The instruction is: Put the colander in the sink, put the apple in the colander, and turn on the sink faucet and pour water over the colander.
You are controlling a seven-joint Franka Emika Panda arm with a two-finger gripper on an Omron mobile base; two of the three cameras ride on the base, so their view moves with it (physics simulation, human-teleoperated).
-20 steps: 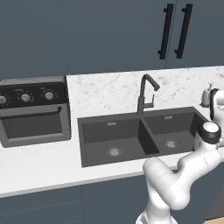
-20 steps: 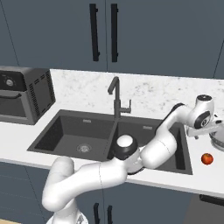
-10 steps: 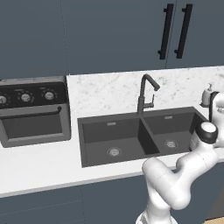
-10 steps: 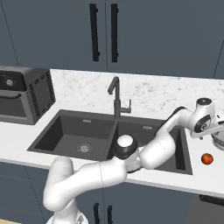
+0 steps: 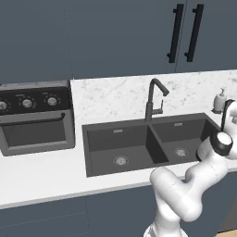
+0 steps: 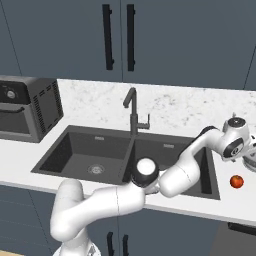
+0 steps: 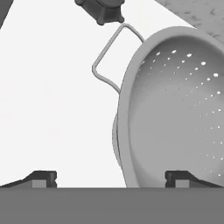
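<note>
in the hand view the colander (image 7: 175, 109) fills the right half of the frame, resting on the white bench (image 7: 48, 109). its rim runs up between the two spread, empty fingers (image 7: 111, 178), nearer the right one; its wire handle (image 7: 107, 57) points to the upper left. one colander, one apple (image 6: 236, 181), one double sink (image 6: 125, 155), one faucet (image 6: 132, 112).

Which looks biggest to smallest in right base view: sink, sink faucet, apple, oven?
1. sink
2. oven, cut off by the frame edge, so unsure
3. sink faucet
4. apple
</note>
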